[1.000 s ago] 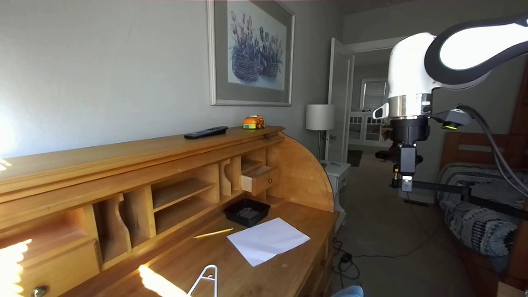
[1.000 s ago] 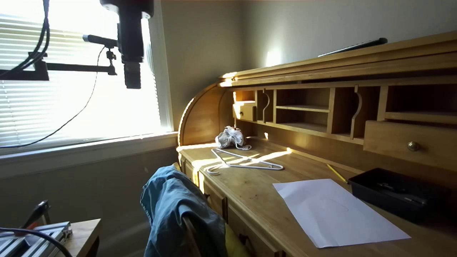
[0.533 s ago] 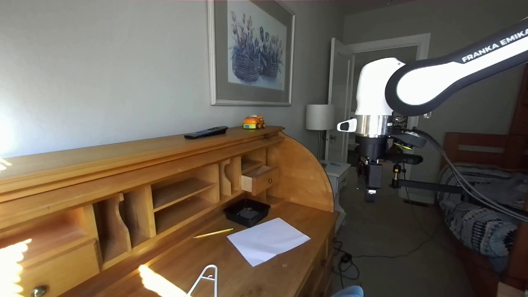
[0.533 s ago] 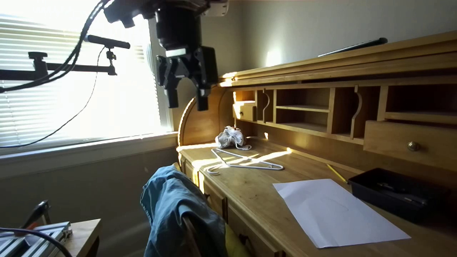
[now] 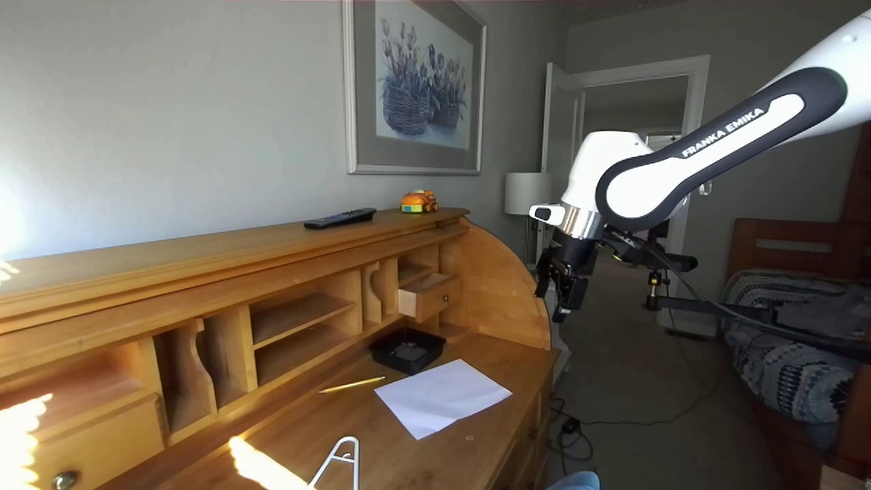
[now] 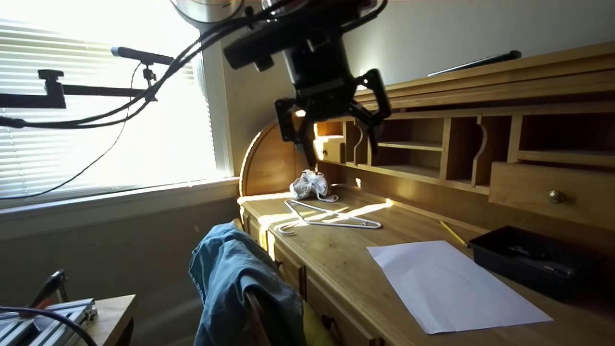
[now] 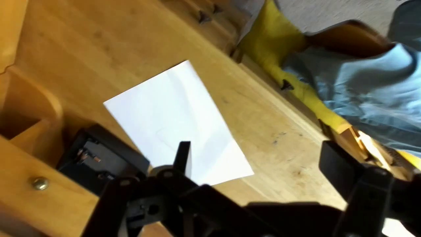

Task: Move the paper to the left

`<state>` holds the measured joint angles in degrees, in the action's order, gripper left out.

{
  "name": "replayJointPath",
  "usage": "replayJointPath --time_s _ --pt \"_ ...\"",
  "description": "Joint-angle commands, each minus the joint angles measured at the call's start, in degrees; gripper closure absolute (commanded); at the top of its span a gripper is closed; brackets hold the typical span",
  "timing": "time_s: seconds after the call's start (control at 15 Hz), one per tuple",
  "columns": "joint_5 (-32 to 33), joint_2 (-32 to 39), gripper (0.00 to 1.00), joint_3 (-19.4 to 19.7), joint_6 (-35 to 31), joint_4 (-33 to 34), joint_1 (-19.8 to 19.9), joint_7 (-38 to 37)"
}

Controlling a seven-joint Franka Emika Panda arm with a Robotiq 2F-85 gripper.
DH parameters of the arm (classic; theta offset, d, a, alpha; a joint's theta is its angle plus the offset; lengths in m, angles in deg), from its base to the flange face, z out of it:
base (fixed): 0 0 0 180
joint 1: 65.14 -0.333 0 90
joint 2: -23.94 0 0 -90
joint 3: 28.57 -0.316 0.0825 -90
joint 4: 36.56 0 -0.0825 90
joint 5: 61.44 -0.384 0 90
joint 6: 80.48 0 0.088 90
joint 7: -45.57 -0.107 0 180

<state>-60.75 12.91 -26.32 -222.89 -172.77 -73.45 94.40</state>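
The hand point(image 6: 342, 153) hung tilted in the air, its jaws well apart, probably so that they could close on an edge of the paper point(image 7: 179, 121). The paper lay flat on the table point(image 6: 336, 254), just beside the black tray point(image 6: 504, 267) and between it and the front edge; lying so, it likely called for a press or scrape before any pinch. It was below the hand, well apart; whether the hand was inside or beyond the front edge, I could not tell.
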Motion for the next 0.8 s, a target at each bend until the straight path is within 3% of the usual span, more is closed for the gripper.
replayJointPath --time_s 0.0,0.4,0.53,0.73 --pt "-0.4 1.0 0.0 -0.3 -1.3 0.1 1.1 0.9" --pt "-0.3 0.8 0.0 -1.2 -0.9 0.1 1.0 0.4" --pt "1.1 1.9 0.0 -1.1 -6.1 -1.1 1.8 -0.8" --pt "-3.3 7.2 0.0 0.0 -13.9 -0.5 1.0 3.7"
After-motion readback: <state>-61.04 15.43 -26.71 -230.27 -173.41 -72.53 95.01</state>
